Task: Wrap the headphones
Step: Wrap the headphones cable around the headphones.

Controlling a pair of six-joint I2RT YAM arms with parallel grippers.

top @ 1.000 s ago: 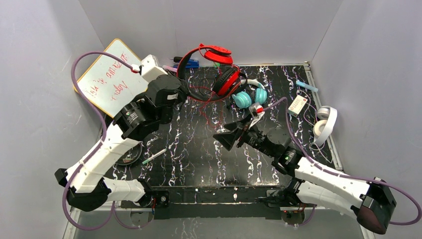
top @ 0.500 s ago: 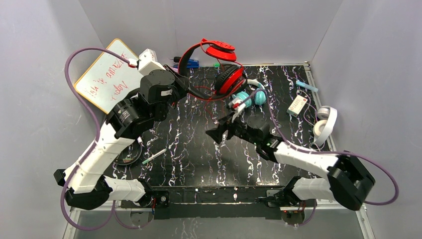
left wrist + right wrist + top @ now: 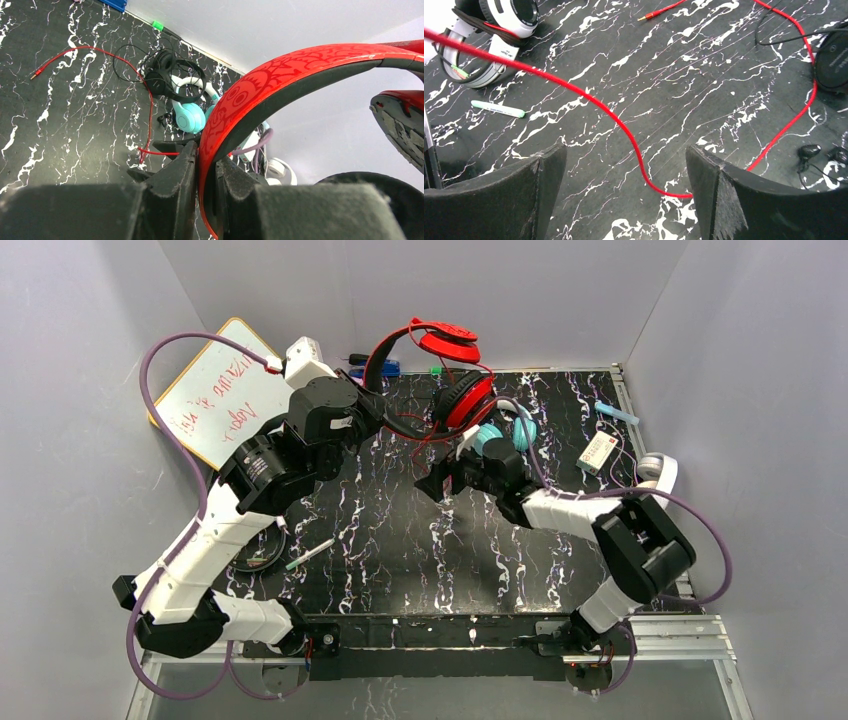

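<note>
- Red headphones (image 3: pixel 447 343) are up off the black table (image 3: pixel 400 570) at the far edge; we have the left gripper (image 3: pixel 205 157) pinched tight on the headband.
- Right gripper (image 3: pixel 624 165) is spread wide, nothing in it; red cord (image 3: pixel 621 120) runs across the gap between its jaws.
- We read this as the cord-pickup step, before any winding.
- Next: we'd close on the cord, clear of the teal headphones (image 3: pixel 487 437), then loop it round the band.

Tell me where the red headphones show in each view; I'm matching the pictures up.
Top view: red headphones, upper centre, by the back wall.
Left wrist: their red band arcs across the middle, clamped in the left gripper.
Right wrist: not in it.
Shared landmark: their red cord on the black table.
</note>
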